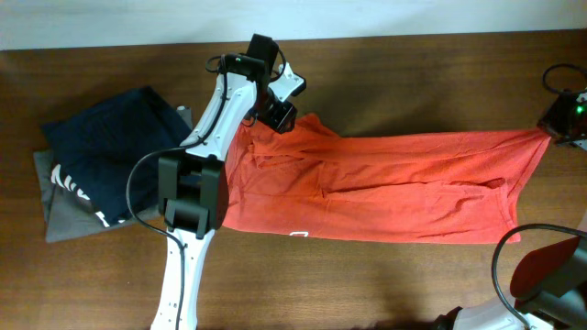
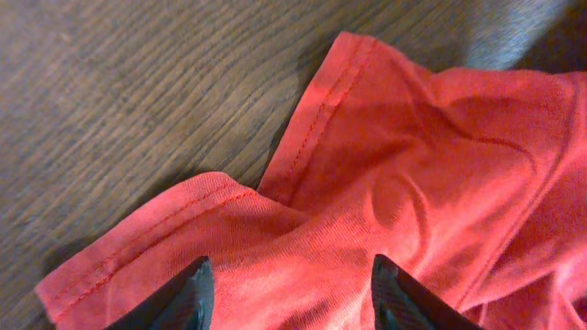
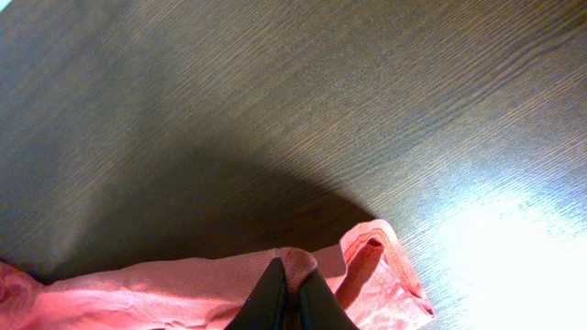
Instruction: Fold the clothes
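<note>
Overhead: one orange-red T-shirt (image 1: 394, 183) lies stretched lengthwise across the table (image 1: 367, 284), held up at its right end only, probably so that it can be folded flat. Two tools work it: the left tool (image 1: 280, 115) at its far left corner, the right tool (image 1: 561, 124) at its right end. Two other garments, one navy garment (image 1: 110, 147) on one grey garment (image 1: 64, 220), sit aside at the left.

Left wrist: the tool's fingers stand apart over a sleeve hem, gripping nothing.

Right wrist: the tool is pinched tight on the shirt's edge, lifting it high.
</note>
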`<state>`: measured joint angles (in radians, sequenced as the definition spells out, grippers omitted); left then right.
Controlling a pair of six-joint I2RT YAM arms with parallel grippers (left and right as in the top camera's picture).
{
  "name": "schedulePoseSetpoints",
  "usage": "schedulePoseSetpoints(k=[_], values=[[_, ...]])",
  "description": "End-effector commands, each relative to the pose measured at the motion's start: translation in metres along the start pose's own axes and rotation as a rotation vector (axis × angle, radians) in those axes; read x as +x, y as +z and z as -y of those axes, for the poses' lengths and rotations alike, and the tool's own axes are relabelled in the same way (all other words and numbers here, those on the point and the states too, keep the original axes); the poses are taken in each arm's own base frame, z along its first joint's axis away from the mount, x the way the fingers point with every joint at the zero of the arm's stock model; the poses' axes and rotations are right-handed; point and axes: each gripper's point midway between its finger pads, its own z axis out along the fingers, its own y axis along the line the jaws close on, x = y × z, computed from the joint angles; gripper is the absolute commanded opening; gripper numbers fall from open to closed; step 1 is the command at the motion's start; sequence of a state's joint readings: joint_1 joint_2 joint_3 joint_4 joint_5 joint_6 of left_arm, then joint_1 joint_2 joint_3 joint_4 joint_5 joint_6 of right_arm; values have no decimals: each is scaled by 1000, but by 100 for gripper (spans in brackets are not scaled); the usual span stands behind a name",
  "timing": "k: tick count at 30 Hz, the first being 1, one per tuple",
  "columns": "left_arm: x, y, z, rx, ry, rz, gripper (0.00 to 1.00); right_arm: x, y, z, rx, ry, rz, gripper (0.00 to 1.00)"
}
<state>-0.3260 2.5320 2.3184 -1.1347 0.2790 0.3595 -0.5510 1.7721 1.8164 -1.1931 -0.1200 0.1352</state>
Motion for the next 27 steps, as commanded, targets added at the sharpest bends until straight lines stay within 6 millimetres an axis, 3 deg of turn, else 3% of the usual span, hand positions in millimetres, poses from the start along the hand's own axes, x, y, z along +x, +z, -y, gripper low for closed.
schedulePoseSetpoints(k=[1,3,6,9,16,17,19,20,23,27], values=[[12,15,-6,0,-8,-42,43,-3,-1,2,18,2,11,8],[11,15,-7,-2,-6,-38,36,-3,-1,2,18,2,11,8],[5,11,-8,-9,-2,-19,14,-3,-1,2,18,2,11,8],[0,5,-9,-15,2,-3,0,-3,-1,2,18,2,10,8],[-14,-20,-7,-29,12,31,0,-3,-1,2,18,2,11,8],[-15,-21,-7,-30,12,34,2,-3,-1,2,18,2,11,8],[-15,-20,-7,-29,12,32,37,-3,-1,2,18,2,10,8],[-13,-16,-7,-26,10,23,44,-3,-1,2,18,2,11,8],[-6,-4,-9,-16,2,-2,60,-3,-1,2,17,2,11,8],[3,15,-11,-3,-9,-38,61,-3,-1,2,14,2,10,8]])
